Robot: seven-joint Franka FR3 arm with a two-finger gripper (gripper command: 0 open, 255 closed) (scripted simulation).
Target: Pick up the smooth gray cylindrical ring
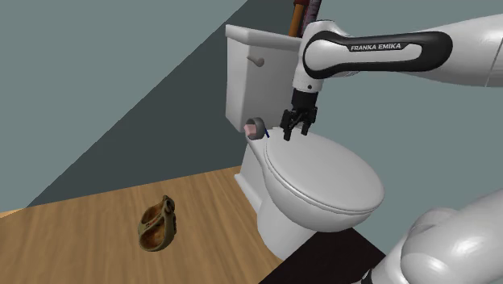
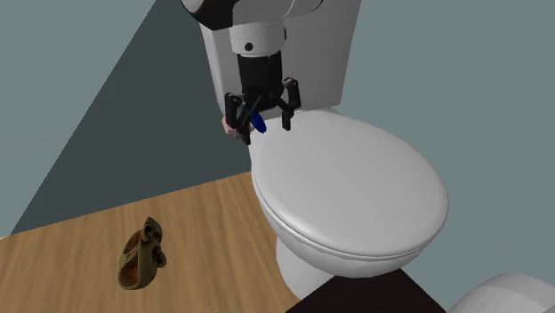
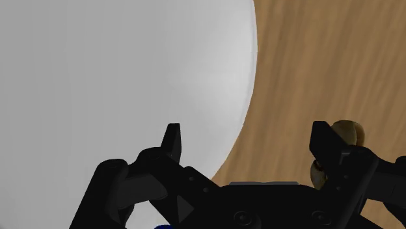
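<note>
A small ring (image 1: 255,127), grey with a pinkish face, sits on the toilet's back ledge beside the tank. In the second exterior view the ring (image 2: 228,127) peeks out from behind one finger. My black gripper (image 1: 296,135) hangs open just above the rear of the closed toilet lid (image 1: 322,173), a little to the shoulder view's right of the ring and not touching it. Nothing sits between the spread fingers of the gripper (image 2: 264,132). In the wrist view the gripper (image 3: 247,140) stands over the lid's edge (image 3: 117,78) and the wooden floor.
The white tank (image 1: 258,77) rises right behind the ring. A small blue thing (image 2: 255,124) lies by the ring. A brown lumpy object (image 1: 158,225) rests on the wooden floor (image 1: 97,242), also seen as the brown object (image 3: 348,133) past one finger.
</note>
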